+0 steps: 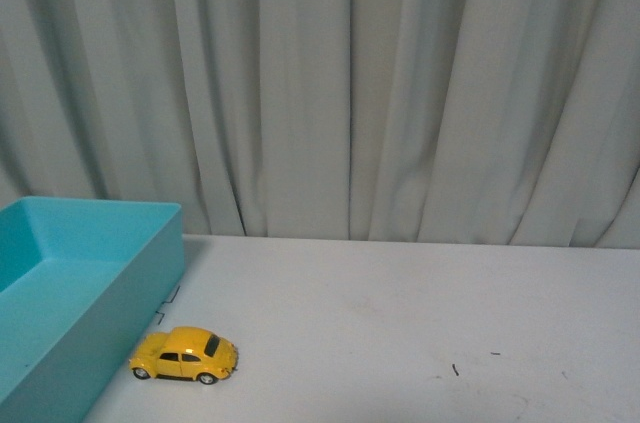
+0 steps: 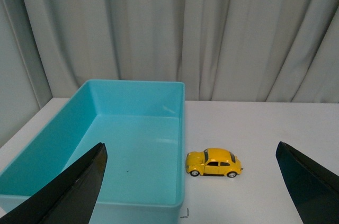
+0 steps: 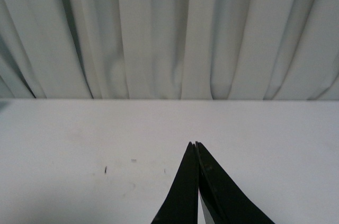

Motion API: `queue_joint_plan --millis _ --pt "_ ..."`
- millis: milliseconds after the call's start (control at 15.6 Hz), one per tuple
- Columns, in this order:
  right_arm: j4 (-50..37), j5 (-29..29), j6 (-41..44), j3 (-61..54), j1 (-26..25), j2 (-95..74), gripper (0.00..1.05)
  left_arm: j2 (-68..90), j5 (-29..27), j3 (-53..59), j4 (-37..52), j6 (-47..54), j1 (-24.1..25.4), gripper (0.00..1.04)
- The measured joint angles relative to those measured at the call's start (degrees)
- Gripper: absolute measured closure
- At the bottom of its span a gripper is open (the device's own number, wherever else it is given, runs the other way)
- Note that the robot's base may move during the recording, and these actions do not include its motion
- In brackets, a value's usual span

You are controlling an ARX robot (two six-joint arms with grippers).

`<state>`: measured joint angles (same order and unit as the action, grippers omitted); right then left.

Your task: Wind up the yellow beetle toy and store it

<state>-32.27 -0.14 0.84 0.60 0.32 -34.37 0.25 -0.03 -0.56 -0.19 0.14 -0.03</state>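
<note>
Yellow beetle toy (image 1: 184, 355) upright on its wheels on the white table (image 1: 400, 313), just beside the turquoise bin (image 1: 150, 283) — outside it | left gripper (image 2: 189, 149) spread wide, empty, toy ahead between its fingers | right gripper (image 3: 195, 144) pressed closed, holding nothing — over bare tabletop

Nothing written can be read in any of the three views: no text, label, brand, number or sign. The yellow beetle toy (image 1: 184, 354) shows too small for any badge or plate lettering to be made out. The only marks are thin black corner lines (image 1: 173, 293) on the white table (image 1: 400, 313), just beside the turquoise bin (image 1: 120, 293), and a few tiny dark specks (image 1: 455, 370) further right. None of them forms a letter or digit.
</note>
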Motion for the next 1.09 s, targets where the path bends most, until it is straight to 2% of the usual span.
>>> queue_joint_plan --millis 640,1088 --pt "15.80 0.00 0.00 0.00 0.00 17.92 1.03 0.00 0.00 0.00 0.00 -0.02 0.00 0.07" --pt "23.17 0.00 0.00 0.00 0.00 24.92 1.03 0.00 0.00 0.00 0.00 -0.02 0.00 0.07"
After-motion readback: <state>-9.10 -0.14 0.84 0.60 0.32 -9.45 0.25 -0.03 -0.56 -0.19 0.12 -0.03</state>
